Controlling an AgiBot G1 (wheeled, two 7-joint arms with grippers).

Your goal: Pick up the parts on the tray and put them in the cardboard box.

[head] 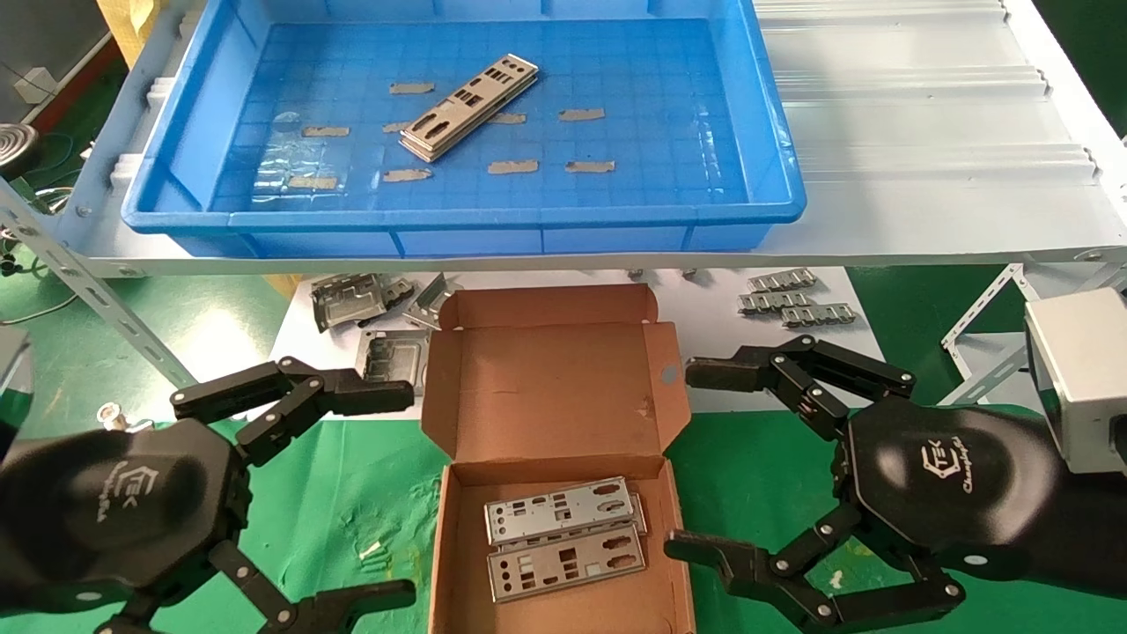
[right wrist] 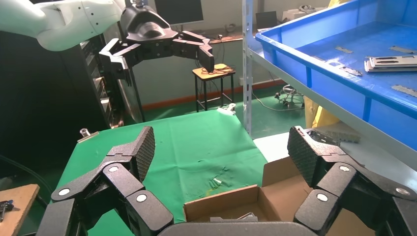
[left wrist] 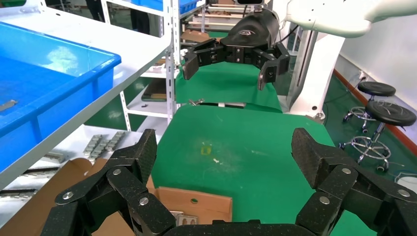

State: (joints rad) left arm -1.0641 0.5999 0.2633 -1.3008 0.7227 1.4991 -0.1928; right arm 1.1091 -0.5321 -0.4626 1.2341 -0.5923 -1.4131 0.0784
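Note:
A small stack of silver-grey punched plates [head: 470, 106] lies slantwise in the blue tray [head: 766, 141] on the shelf; it also shows in the right wrist view [right wrist: 391, 62]. The open cardboard box [head: 553, 379] sits below on the green mat with a few plates [head: 563, 537] lying in it. My left gripper [head: 387, 497] is open and empty to the left of the box. My right gripper [head: 696, 462] is open and empty to its right. Each gripper shows in the other's wrist view, the right one [left wrist: 226, 69] and the left one [right wrist: 162, 54].
Boxy grey metal frames [head: 370, 304] and small ridged strips [head: 792, 299] lie on the white board under the shelf edge [head: 616, 257]. Tan tape bits [head: 512, 166] dot the tray floor. A white housing sits on my right arm.

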